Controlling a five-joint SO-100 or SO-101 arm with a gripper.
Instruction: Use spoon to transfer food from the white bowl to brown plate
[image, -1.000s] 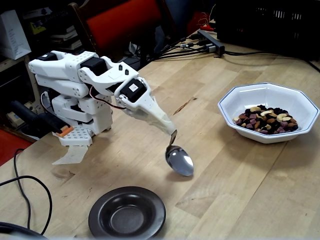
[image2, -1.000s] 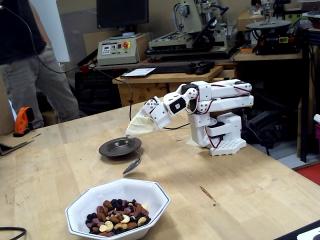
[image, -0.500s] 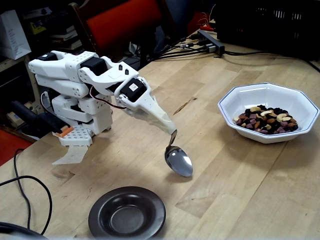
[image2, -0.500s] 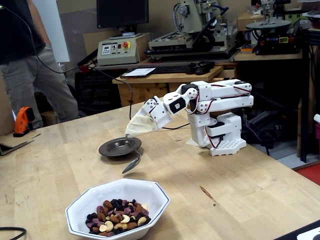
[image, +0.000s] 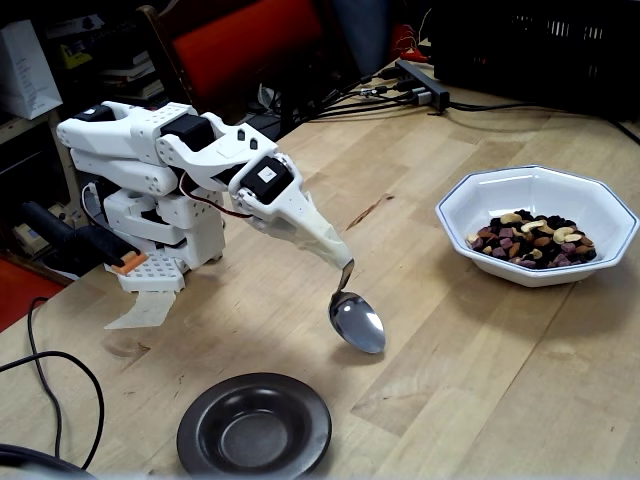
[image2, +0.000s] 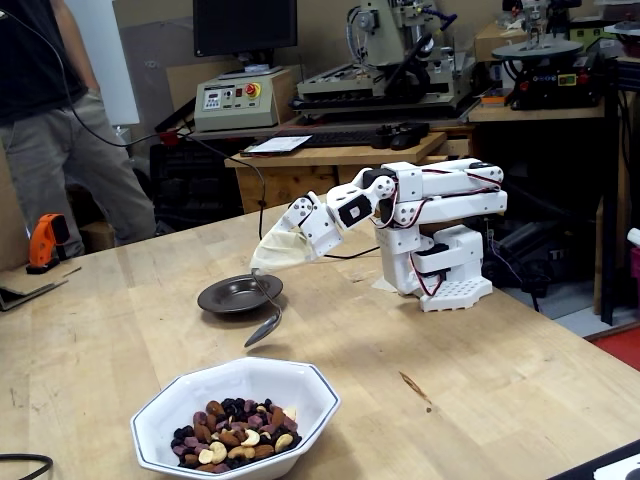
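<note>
Clearly shiny silver spoon (image: 357, 322), oval bowl empty, held by tool (image: 345, 268).

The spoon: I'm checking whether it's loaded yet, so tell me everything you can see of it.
The shiny silver metal spoon has an oval, mirror-like bowl and a thin handle. Its handle end is fixed to the tip of the white arm's gripper, and it hangs bowl-down, tilted. The bowl looks empty in both fixed views. It is above the bare wooden table, seemingly without touching it, between the dark brown round plate and the white octagonal bowl, inside neither. Only the gripper touches it.
</note>
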